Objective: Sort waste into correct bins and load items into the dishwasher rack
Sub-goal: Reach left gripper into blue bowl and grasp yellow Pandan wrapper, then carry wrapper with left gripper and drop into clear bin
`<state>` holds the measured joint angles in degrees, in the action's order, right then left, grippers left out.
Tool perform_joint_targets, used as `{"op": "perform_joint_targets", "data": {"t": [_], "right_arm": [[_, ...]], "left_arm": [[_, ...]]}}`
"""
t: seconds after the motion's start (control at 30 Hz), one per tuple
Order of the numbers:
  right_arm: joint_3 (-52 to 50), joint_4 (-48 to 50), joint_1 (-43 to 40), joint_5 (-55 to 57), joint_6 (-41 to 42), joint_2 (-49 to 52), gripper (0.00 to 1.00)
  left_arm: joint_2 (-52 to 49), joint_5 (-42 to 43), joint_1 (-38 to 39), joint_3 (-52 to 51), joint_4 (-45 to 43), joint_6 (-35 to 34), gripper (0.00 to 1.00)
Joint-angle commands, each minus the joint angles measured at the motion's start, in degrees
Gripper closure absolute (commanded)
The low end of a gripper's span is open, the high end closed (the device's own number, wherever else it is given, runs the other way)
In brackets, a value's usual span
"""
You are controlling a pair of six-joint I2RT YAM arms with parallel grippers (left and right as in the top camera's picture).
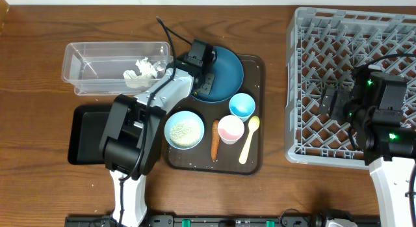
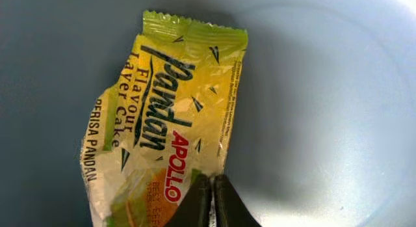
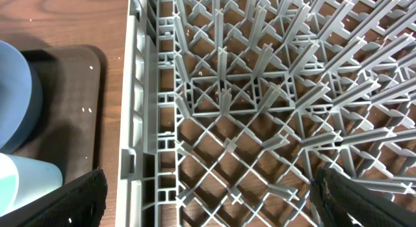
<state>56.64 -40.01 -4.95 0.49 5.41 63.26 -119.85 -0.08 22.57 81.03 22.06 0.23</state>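
- Overhead: left fingers [image 1: 207,82] are down inside the large dark blue bowl [image 1: 227,71] at the back of the brown serving tray [image 1: 257,63].
- Also on that tray: light blue bowl [image 1: 184,130] of rice, carrot stick [image 1: 215,140], pink cup [image 1: 231,129], light blue cup [image 1: 242,105] and yellow spoon [image 1: 249,139].
- Clear tub [image 1: 97,67] on the table at left holds the white tissue [image 1: 142,69]. The black tray [image 1: 84,133] sits just in front of the tub.
- Right fingers [image 1: 333,100] hang over the grey rack [image 1: 364,32].
- Left wrist: left fingers [image 2: 198,204] are together, pinching the lower edge of the yellow-green wrapper [image 2: 166,116], which lies flat in the blue bowl [image 2: 325,90].
- Right wrist: right fingers [image 3: 71,201] are wide apart and hold nothing, above the rack's [image 3: 260,90] left wall. The serving tray [image 3: 65,90] lies beside the rack, with the light blue cup [image 3: 26,178] on it.
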Motion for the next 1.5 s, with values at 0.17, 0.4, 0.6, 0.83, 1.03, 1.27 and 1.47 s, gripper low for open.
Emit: {"op": "perform_joint_targets", "data": {"t": [0.17,0.4,0.6,0.83,1.03,1.27,1.47], "right_arm": [[1.3,-0.1,1.2,0.2,-0.8,0.0,0.01],[1.3,-0.1,1.2,0.2,-0.8,0.0,0.01],[1.3,-0.1,1.2,0.2,-0.8,0.0,0.01],[1.3,-0.1,1.2,0.1,-0.8,0.0,0.01],[1.3,-0.1,1.2,0.1,-0.8,0.0,0.01],[1.3,-0.1,1.2,0.2,-0.8,0.0,0.01],[1.3,-0.1,1.2,0.2,-0.8,0.0,0.01]], "left_arm": [[0.9,-0.7,0.0,0.2,0.1,0.2,0.94],[4.9,-0.6,0.0,0.3,-2.4,0.2,0.7],[3.9,-0.6,0.5,0.2,-4.3,0.2,0.51],[1.1,-0.6,0.7,0.2,-7.1,0.2,0.45],[-1.3,-0.6,0.7,0.2,-7.4,0.2,0.44],[-3.1,-0.6,0.7,0.2,-7.3,0.2,0.45],[-3.6,-0.6,0.7,0.2,-6.5,0.2,0.7]]}}
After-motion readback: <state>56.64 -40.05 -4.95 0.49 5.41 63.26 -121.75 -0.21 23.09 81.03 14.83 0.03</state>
